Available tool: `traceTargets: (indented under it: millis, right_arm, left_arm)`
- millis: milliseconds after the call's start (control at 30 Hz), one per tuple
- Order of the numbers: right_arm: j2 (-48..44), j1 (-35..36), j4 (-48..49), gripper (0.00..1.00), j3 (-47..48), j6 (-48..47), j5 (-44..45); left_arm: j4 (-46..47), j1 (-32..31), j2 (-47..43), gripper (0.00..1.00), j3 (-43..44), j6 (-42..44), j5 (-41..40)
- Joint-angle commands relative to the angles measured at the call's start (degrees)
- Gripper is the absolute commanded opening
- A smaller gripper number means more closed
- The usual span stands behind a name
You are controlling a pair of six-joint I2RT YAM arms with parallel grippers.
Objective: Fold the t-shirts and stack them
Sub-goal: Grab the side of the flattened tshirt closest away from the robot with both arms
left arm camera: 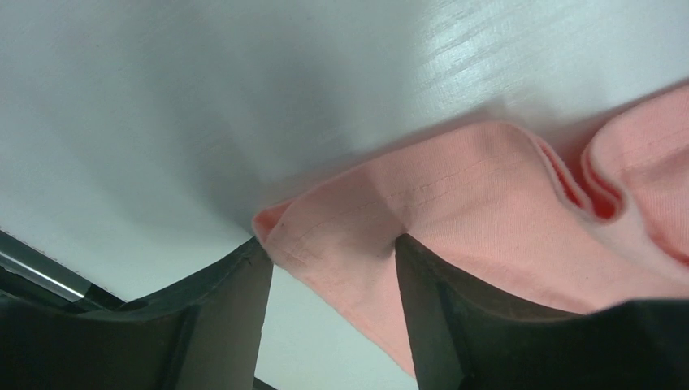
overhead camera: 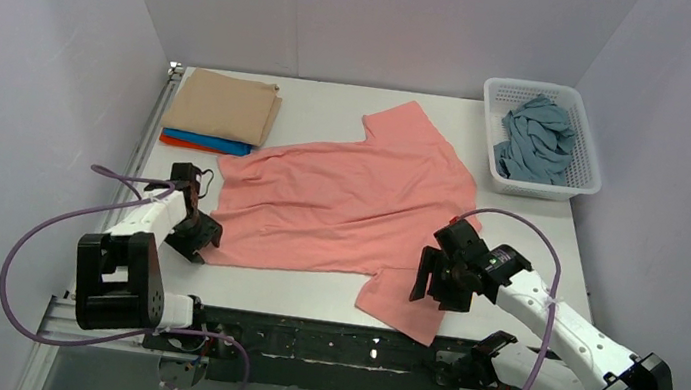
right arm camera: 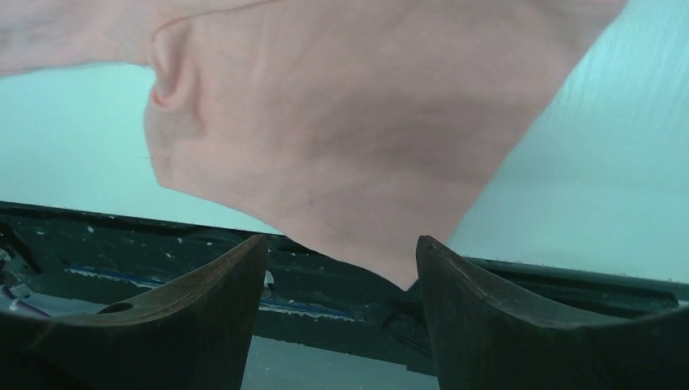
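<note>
**While the salmon-pink t-shirt (overhead camera: 341,195) lay spread, both end effectors stood at its near edge**

Because the shirt was thin, limp cloth, it would likely weigh almost nothing, sag wherever it was unsupported, and drag on the bench (overhead camera: 333,103) rather than slide as one piece. It probably wanted a pinch at two points at once, best on a stitched edge, where the doubled cloth gives the fingers something to bite.

The left end effector (left arm camera: 333,252) stood partly open, clamping nothing. The hem corner (left arm camera: 280,223) lay between its fingers, reaching from the right one to the tip of the left one, with bare bench showing in the gap. The rest of the shirt ran away ahead and to its right.

The right end effector (right arm camera: 341,244) stood wide open and held nothing. The pointed tip of the near sleeve (right arm camera: 357,162) reached down into the gap between its fingers, touching neither as far as could be seen.

Well beyond the left end effector, a folded tan t-shirt (overhead camera: 224,106) topped a small stack. Far ahead of the right one, a grey-blue t-shirt (overhead camera: 535,139) sat crumpled in the white mesh basket (overhead camera: 585,186).
</note>
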Motion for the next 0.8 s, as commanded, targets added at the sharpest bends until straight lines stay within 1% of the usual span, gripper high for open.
traceTargets:
  millis: [0, 133, 167, 233, 367, 500, 600, 633, 667, 700, 733, 767]
  right_arm:
    - [0.06, 1.32, -3.78, 0.73, -0.98, 4.84, 1.41]
    - [2.28, 4.41, -4.75, 0.69, -1.69, 6.75, 0.98]
    - [2.75, 5.53, -5.03, 0.69, -1.55, 7.20, 0.73]
    - [3.38, 7.71, -5.97, 0.68, -1.47, 8.59, 0.22]
    - [5.71, 11.08, -4.22, 0.66, -3.60, 10.28, -3.58]
    - [9.26, 11.45, 0.74, 0.65, -4.97, 10.81, -1.96]
    - [14.40, 11.45, 4.41, 0.62, -4.54, 10.44, -2.57]
    - [16.18, 11.40, 4.57, 0.59, -3.99, 10.46, -2.37]
    - [17.46, 11.44, 4.43, 0.51, -3.20, 10.94, -1.62]
    - [18.08, 11.43, 4.29, 0.40, -2.71, 11.32, -0.03]
    - [18.17, 11.40, 3.91, 0.34, -2.26, 11.71, 1.20]
    - [17.91, 11.37, 3.54, 0.25, -2.11, 11.93, 1.93]
  left_arm:
    - [-2.98, 0.17, 3.51, 0.44, -5.64, -3.39, 0.46]
    - [-3.49, 0.20, 4.88, 0.26, -5.13, -4.51, 1.18]
    - [-4.34, 0.23, 4.91, 0.22, -4.76, -4.74, 1.06]
    - [-5.58, 0.16, 4.68, 0.20, -4.10, -4.62, 1.03]
    - [-7.14, 0.10, 3.72, 0.00, -3.93, -5.07, 1.47]
    - [-8.46, 0.15, 3.05, 0.00, -3.23, -4.84, 1.17]
    - [-9.19, 0.09, 3.08, 0.00, -2.48, -4.70, 1.82]
    - [-9.48, 0.15, 2.99, 0.00, -2.32, -4.57, 1.98]
    - [-9.99, 0.15, 2.82, 0.00, -2.22, -4.56, 1.99]
    - [-10.74, 0.17, 2.60, 0.00, -2.02, -4.58, 1.98]
    - [-11.45, 0.11, 2.16, 0.00, -1.79, -4.39, 2.08]
    - [-12.00, 0.16, 1.64, 0.00, -1.57, -4.10, 2.46]
